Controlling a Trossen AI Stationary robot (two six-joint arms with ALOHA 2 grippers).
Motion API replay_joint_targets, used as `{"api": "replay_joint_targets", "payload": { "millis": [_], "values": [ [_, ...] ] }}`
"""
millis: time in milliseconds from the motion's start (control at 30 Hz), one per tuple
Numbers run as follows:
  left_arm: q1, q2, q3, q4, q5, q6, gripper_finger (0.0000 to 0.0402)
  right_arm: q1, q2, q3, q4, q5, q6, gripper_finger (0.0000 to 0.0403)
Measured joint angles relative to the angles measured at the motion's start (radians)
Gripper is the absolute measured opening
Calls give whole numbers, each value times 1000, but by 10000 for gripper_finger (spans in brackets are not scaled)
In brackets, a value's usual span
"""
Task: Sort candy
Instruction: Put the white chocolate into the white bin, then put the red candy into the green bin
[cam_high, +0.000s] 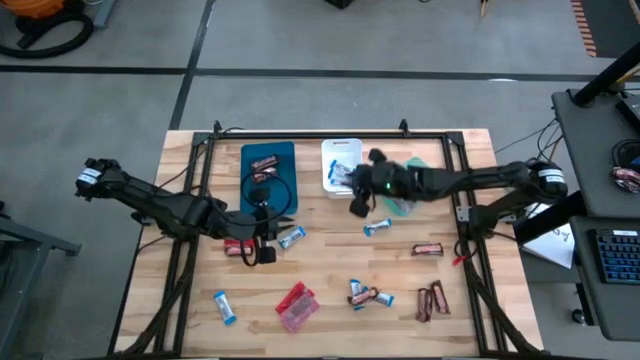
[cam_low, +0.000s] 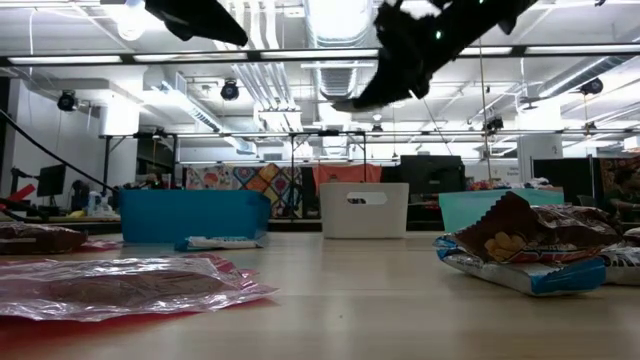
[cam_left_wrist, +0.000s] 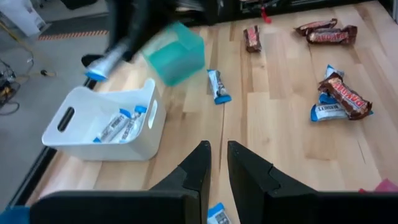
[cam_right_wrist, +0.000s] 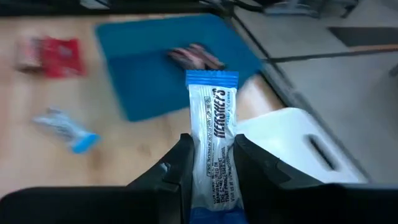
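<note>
My right gripper (cam_high: 358, 207) hangs above the table beside the white tray (cam_high: 340, 152), shut on a blue-and-white candy bar (cam_right_wrist: 212, 115). The white tray holds several blue-and-white bars (cam_left_wrist: 121, 124). Two brown bars lie in the blue tray (cam_high: 268, 185). The green tray (cam_left_wrist: 177, 53) stands partly under my right arm. My left gripper (cam_high: 262, 250) hovers near the table's left middle, its fingers (cam_left_wrist: 217, 168) shut with nothing between them. A blue-and-white bar (cam_high: 291, 237) and a reddish piece (cam_high: 237, 247) lie beside it. My right gripper pinches the blue-and-white bar between its two fingers, on the bar's long sides (cam_right_wrist: 211, 155). The bar lies along the fingers, and its free end (cam_right_wrist: 211, 78) sticks out past the fingertips. The fingers come from the table's right, slanting down. The bar is lifted clear.
Loose candy lies over the near half of the table: a blue-and-white bar (cam_high: 225, 308), red packets (cam_high: 297, 305), a mixed cluster (cam_high: 365, 295), brown bars (cam_high: 432, 300), another brown bar (cam_high: 427, 249) and a blue-and-white bar (cam_high: 377, 228). A black frame (cam_high: 300, 135) borders the table.
</note>
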Motion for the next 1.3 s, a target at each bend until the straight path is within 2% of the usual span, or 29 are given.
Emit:
{"api": "replay_joint_targets", "payload": {
  "millis": [200, 367, 467, 633, 867, 1100, 1300],
  "values": [
    [0, 0, 0, -33, 1, -49, 38, -167, 67, 0, 30, -148, -153, 88],
    [0, 0, 0, -52, 1, -74, 38, -264, 151, 23, 64, -161, -217, 88],
    [0, 0, 0, -64, 2, -85, 38, -303, 200, 44, 56, -208, -241, 89],
    [0, 0, 0, -73, 2, -105, 38, -338, 272, 91, 61, -212, -237, 103],
    [-3, 1, 0, -89, 3, -144, 38, -346, 317, 142, 27, -211, -217, 163],
    [-8, 1, 0, -123, 11, -196, 38, -346, 284, 172, -41, -204, -191, 212],
    [-33, 1, -1, -146, 12, -257, 38, -308, 216, 211, -225, -242, -121, 218]
  ]
}}
